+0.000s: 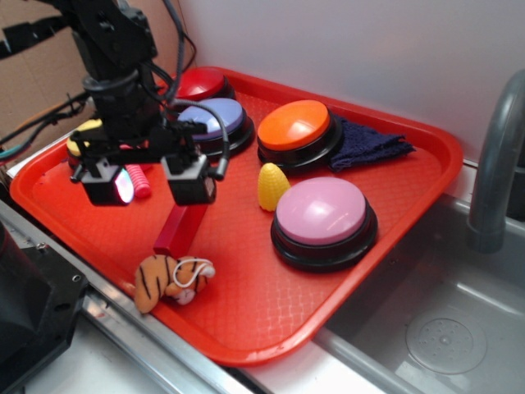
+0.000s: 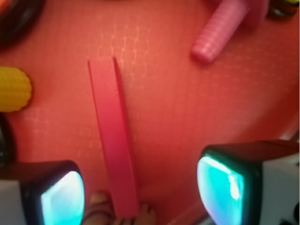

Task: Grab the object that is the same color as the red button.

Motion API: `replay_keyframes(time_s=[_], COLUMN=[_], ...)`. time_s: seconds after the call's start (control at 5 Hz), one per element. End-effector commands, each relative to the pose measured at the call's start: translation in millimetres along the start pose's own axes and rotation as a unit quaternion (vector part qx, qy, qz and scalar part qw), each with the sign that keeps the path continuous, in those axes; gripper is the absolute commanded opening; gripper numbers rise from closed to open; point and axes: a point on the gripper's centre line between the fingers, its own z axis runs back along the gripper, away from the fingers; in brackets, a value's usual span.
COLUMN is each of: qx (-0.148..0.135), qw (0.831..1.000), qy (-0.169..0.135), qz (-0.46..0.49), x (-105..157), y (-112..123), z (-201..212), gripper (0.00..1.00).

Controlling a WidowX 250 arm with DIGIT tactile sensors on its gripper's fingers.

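The red bar block [image 1: 179,229] lies flat on the red tray [image 1: 246,304], running from under my gripper toward the tray's front edge. In the wrist view the red bar block [image 2: 114,140] runs lengthwise between my fingers, nearer the left one. My gripper [image 1: 152,182] hangs above the block's far end, open and empty, in the wrist view too [image 2: 143,197]. The red button [image 1: 199,83] sits at the tray's far corner, partly hidden behind my arm.
A blue-purple button [image 1: 215,117], orange button [image 1: 294,125] and pink button [image 1: 322,212] stand on the tray. A yellow corn toy [image 1: 271,187], pink bolt [image 1: 138,179], small tiger toy [image 1: 172,279] and dark blue cloth [image 1: 369,144] lie nearby. A sink [image 1: 443,328] is to the right.
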Motion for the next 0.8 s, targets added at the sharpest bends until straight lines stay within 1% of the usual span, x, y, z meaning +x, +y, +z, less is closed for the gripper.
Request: replay_keyframes(time_s=[0.0, 0.2, 0.4, 0.6], qx=[-0.006, -0.003, -0.015, -0.030], qw=[1.000, 1.000, 1.000, 0.999], qy=[0.008, 0.009, 0.006, -0.001], qz=[0.021, 0.019, 0.010, -0.016], x=[5, 7, 7, 6], y=[-5, -5, -5, -5], z=[-15, -25, -30, -22], gripper=[1.00, 0.78, 0.05, 0.00])
